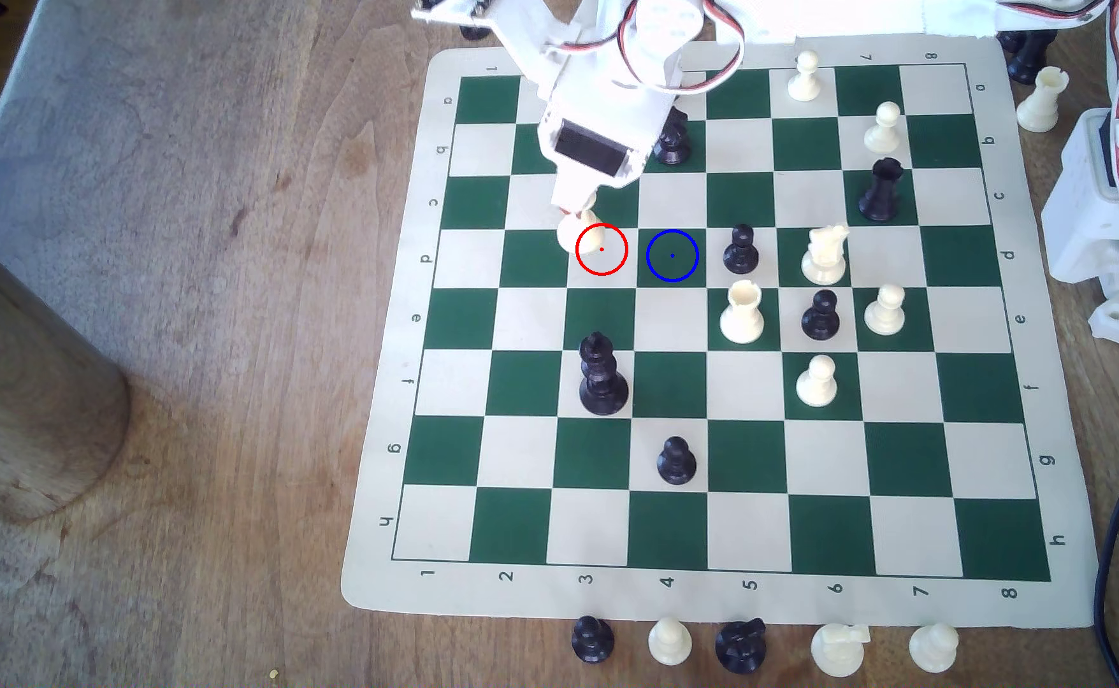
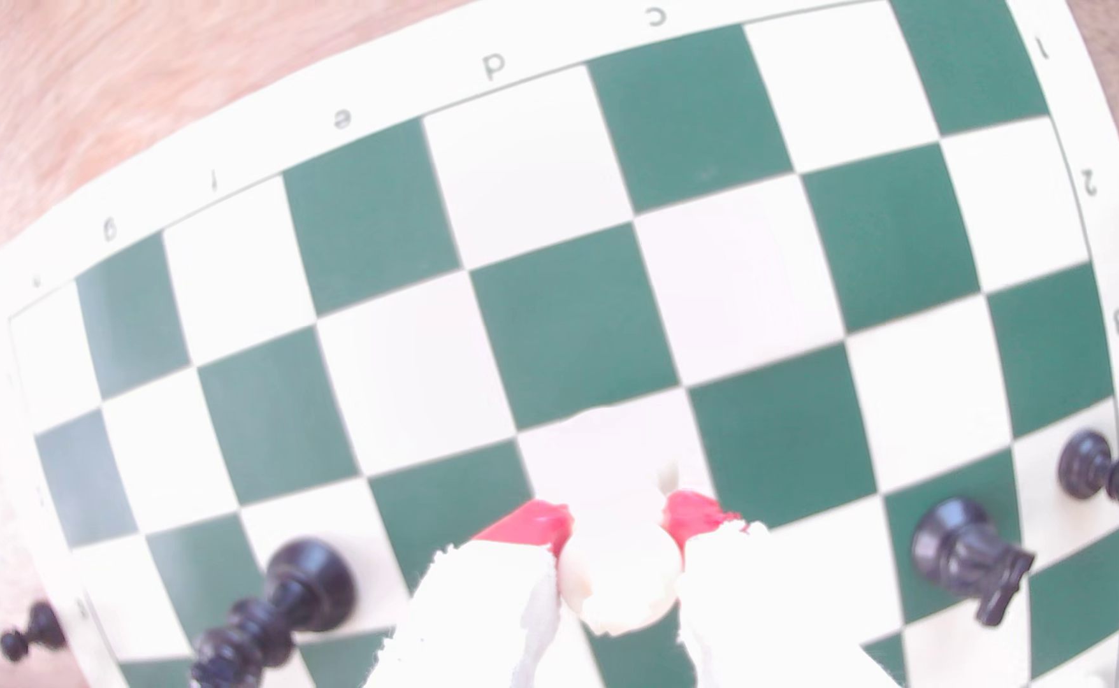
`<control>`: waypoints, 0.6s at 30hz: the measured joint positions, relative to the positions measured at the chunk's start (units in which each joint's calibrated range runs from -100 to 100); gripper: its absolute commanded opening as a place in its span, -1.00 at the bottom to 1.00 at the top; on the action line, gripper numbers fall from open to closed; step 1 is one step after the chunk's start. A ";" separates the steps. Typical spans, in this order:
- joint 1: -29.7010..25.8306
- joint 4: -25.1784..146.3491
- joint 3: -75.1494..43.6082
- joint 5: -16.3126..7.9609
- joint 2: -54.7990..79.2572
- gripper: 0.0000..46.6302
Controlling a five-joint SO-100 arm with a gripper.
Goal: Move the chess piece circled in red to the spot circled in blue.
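The chess piece circled in red [image 1: 578, 233] is a tall cream-white piece on a cream square in row d, at the upper-left edge of the red ring. My gripper [image 1: 573, 210] comes down on it from above. In the wrist view the red-tipped fingers [image 2: 540, 526] press on both sides of the cream piece [image 2: 620, 582], so the gripper [image 2: 616, 526] is shut on it. The spot circled in blue [image 1: 672, 255] is the bare dark green square just to the exterior view's right of the piece.
A black pawn [image 1: 740, 249] stands one square right of the blue spot and a black piece [image 1: 671, 139] behind my wrist. A black king [image 1: 602, 376], a cream rook [image 1: 741, 312] and a cream knight [image 1: 825, 255] stand nearby on the board [image 1: 411, 529]. Captured pieces line the board's near edge.
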 measured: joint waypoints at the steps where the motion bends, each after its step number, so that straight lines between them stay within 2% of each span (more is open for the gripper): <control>1: 0.00 0.40 -0.27 -0.05 0.00 -0.94; 10: 0.00 4.86 0.09 -0.10 -7.21 -0.94; 16: 0.00 3.43 10.39 -0.10 -14.50 -0.94; 18: 0.00 1.35 17.89 -0.20 -18.52 -0.94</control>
